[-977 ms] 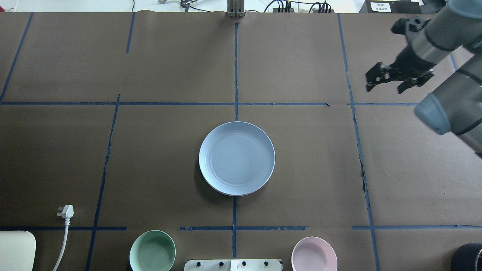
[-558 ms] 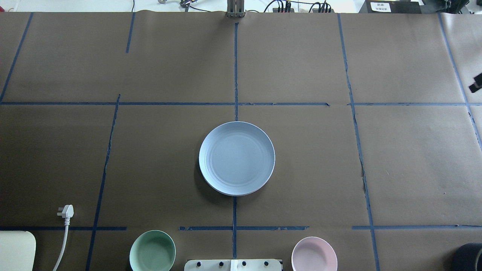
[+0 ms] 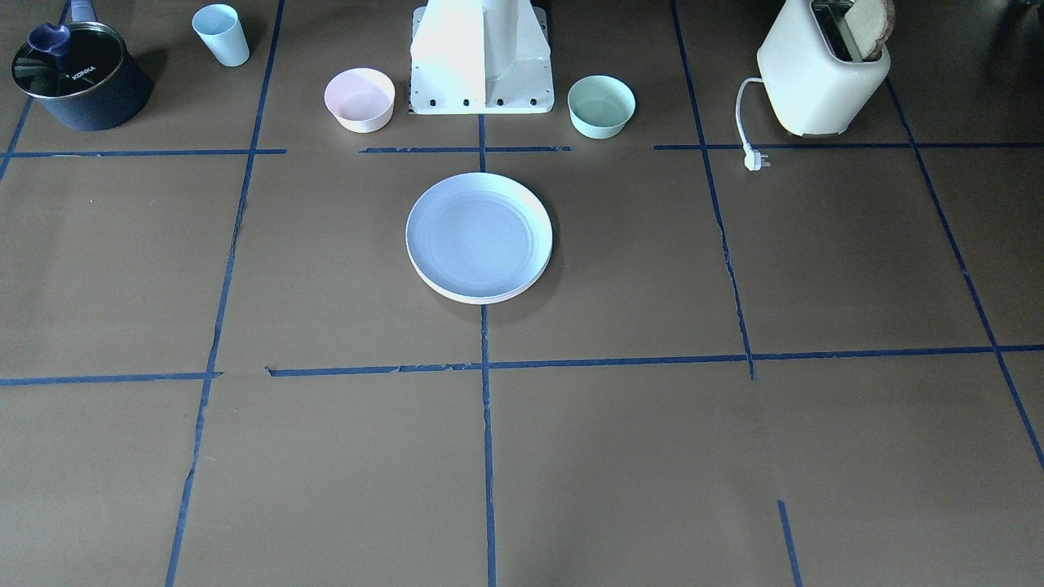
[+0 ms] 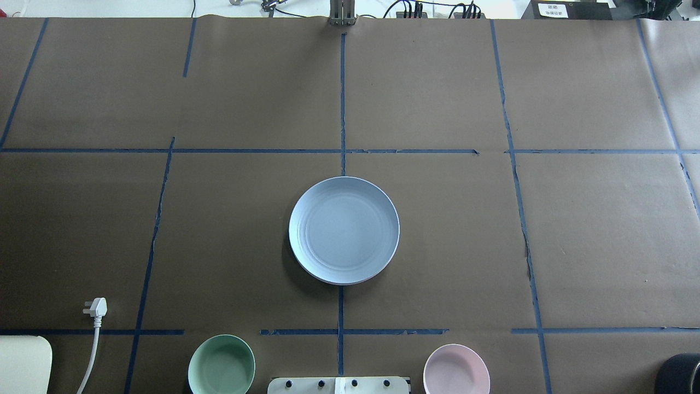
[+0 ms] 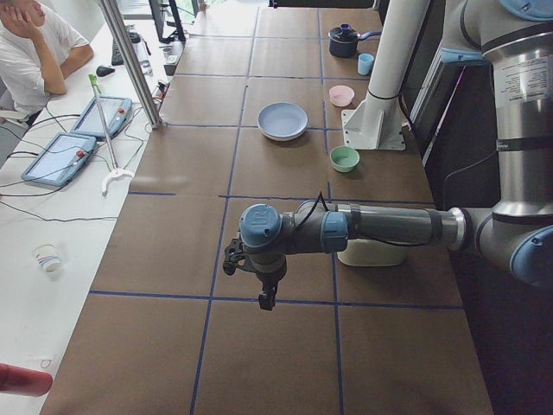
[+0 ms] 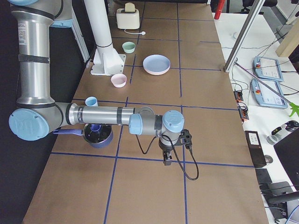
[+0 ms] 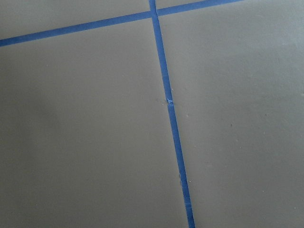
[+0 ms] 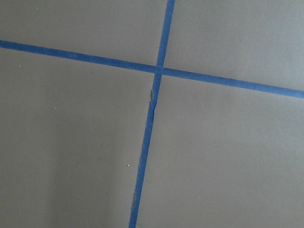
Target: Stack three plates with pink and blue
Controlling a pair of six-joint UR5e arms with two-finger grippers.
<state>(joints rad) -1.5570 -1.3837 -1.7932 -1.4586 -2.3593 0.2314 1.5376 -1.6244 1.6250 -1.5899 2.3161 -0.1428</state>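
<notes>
The pale blue plate (image 4: 344,230) lies on top of a stack at the table's middle; it also shows in the front view (image 3: 479,236). Pale rims of plates under it show at the stack's edge (image 3: 483,298); their colours are hard to tell. The left gripper (image 5: 251,281) shows only in the left side view, over bare table far from the stack. The right gripper (image 6: 175,151) shows only in the right side view, also far from the stack. I cannot tell whether either is open or shut. Both wrist views show only brown paper and blue tape.
A small mint-green bowl (image 4: 221,365) and a small pink bowl (image 4: 456,369) stand on either side of the robot's base (image 3: 481,57). A toaster (image 3: 820,69) with its plug (image 4: 96,307), a dark pot (image 3: 77,77) and a blue cup (image 3: 221,34) stand along the robot's edge.
The right arm, at the overhead view's upper right a second ago, has moved out past the right edge. The plate stack has not moved.
</notes>
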